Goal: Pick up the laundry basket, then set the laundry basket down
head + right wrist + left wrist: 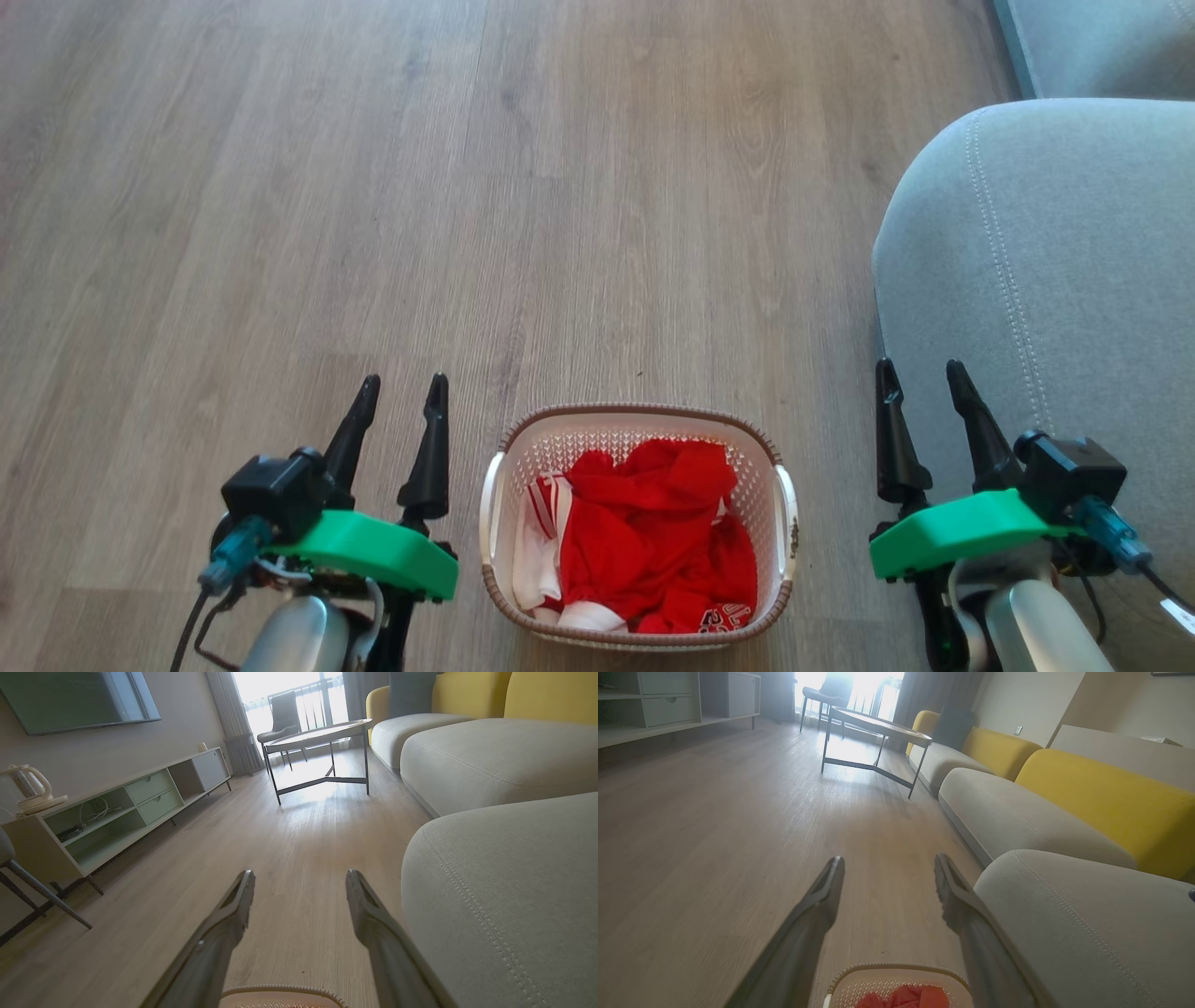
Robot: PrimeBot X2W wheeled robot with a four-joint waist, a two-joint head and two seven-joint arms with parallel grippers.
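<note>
– Two grippers, both spread wide and empty, agreed? We see the left gripper (404,381) and the right gripper (919,366) flanking the laundry basket (644,411), neither touching it.
– Agreed. The basket stands upright on the floor (467,187) with red-and-white clothes (653,532) inside. The grey sofa (1055,280) bounds the floor's right edge, near the basket but apart from it.
– Stage? We can't settle it. A basket on the floor with free fingers either side fits arms closing in for the lift. It fits arms parted from a basket already set down just as well.
– So we log both, and give only notes that hold either way.
– Fine. We judge the two arms should move mirrored and level, so no finger clips the braided rim (523,425) or the white side handles (487,509) and tips the load.
– Mind the right side too. The right gripper hangs just beside the sofa's rounded end, so room is tight. Any motion there wants to be slow and straight.
– The handles look thin and sit just under the rim. We guess the basket is light plastic and would slide on smooth boards if nudged from one side alone.
– Wrist views? Each looks along parted fingers across the floor, with the basket rim at its bottom edge.
</note>
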